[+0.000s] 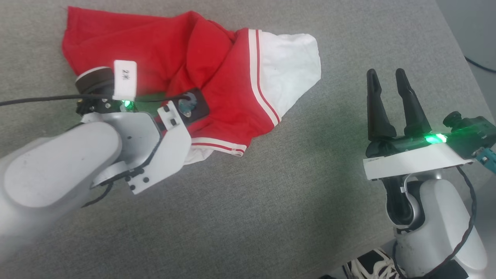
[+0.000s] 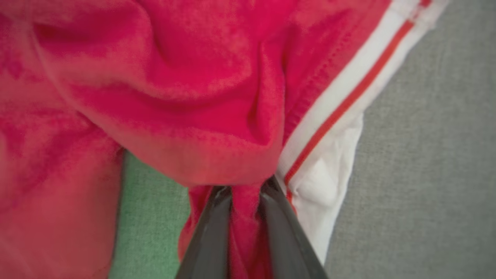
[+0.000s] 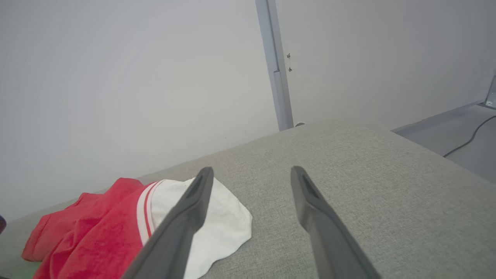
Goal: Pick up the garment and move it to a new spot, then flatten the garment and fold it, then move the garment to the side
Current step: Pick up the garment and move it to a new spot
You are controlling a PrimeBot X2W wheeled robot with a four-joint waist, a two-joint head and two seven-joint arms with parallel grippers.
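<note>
Grey surface [image 1: 271,193], bunched garment [image 1: 217,73] in left pincer [image 2: 246,192], sneaker [image 1: 368,267] below

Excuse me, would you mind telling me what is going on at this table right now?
The robot's left gripper is shut on a fold of the red garment, which lies bunched up on the grey fabric surface with its white inside turned out at one end. The right gripper is open and holds nothing, off to the garment's right. The garment is not yet flattened or folded.
</note>
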